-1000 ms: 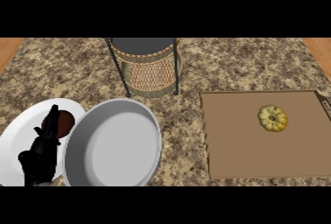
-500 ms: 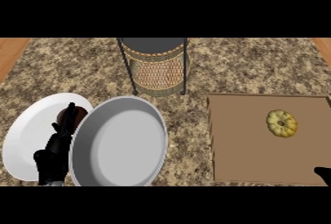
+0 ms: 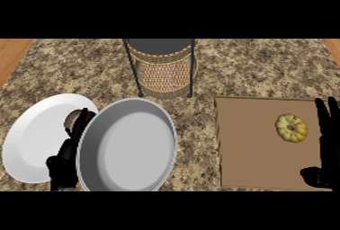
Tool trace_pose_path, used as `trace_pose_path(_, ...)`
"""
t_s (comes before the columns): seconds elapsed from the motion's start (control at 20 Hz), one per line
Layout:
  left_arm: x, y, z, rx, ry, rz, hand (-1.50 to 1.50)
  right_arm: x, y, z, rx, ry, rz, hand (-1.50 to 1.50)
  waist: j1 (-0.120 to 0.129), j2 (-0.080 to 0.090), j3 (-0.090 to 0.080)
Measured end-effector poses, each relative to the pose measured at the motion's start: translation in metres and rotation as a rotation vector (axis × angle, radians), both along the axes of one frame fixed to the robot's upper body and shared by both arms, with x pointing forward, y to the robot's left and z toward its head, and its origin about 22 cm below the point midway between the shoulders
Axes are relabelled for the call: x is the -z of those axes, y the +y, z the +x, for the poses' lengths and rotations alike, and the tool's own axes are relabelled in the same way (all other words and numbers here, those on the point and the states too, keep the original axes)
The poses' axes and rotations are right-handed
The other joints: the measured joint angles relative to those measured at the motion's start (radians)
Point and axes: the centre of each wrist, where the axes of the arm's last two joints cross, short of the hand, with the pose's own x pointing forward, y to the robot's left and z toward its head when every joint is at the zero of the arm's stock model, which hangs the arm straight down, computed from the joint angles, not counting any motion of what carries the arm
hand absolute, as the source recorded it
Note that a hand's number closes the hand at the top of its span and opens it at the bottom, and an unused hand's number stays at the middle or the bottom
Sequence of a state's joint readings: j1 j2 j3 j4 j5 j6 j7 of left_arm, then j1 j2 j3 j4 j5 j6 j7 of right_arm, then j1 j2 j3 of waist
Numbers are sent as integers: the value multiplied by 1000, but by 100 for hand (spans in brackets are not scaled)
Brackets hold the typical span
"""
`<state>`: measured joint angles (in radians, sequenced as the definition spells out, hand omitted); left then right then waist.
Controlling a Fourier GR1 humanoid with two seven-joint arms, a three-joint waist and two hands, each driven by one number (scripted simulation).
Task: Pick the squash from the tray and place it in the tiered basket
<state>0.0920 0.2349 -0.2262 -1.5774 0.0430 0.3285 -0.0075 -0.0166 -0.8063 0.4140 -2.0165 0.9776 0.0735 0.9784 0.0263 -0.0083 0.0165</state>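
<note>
the right hand has just come up along the tray's right edge, fingers straight and spread, beside the squash near that edge; reaching has begun. left hand rests open.

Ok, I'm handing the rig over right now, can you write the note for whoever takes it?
Left hand: open, resting at the lower left over the white plate, holding nothing.
Right hand: open, fingers straight, at the right edge beside the squash, not touching it.
Squash lies on the tray, upper right part.
Tiered basket stands at the back centre; grey deep pan in front of it.
Done: nothing yet.
Left: grasp squash, lift, place in basket.
</note>
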Motion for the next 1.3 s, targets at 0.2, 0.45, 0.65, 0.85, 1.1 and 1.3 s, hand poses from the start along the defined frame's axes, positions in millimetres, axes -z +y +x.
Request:
trace_pose_path(0.2,2,-1,-2,-6,9,0,0,9,14,11,-6,23,10,-150,-4,-2,1)
trace_pose_path(0.45,5,1,-6,-11,15,-5,0,21,27,27,17,72,-9,-150,-8,-3,0)
trace_pose_path(0.65,4,1,-4,-15,28,-4,0,32,28,38,56,124,-27,-150,-14,-3,0)
trace_pose_path(0.85,4,5,-3,-14,26,-3,0,36,31,48,76,156,-33,-150,-17,-4,1)
trace_pose_path(1.1,4,7,-1,-20,30,-12,0,38,33,58,93,182,-36,-150,-21,-5,1)
trace_pose_path(1.3,7,6,-2,-18,24,-8,0,45,27,65,119,215,-44,-150,-21,-5,2)
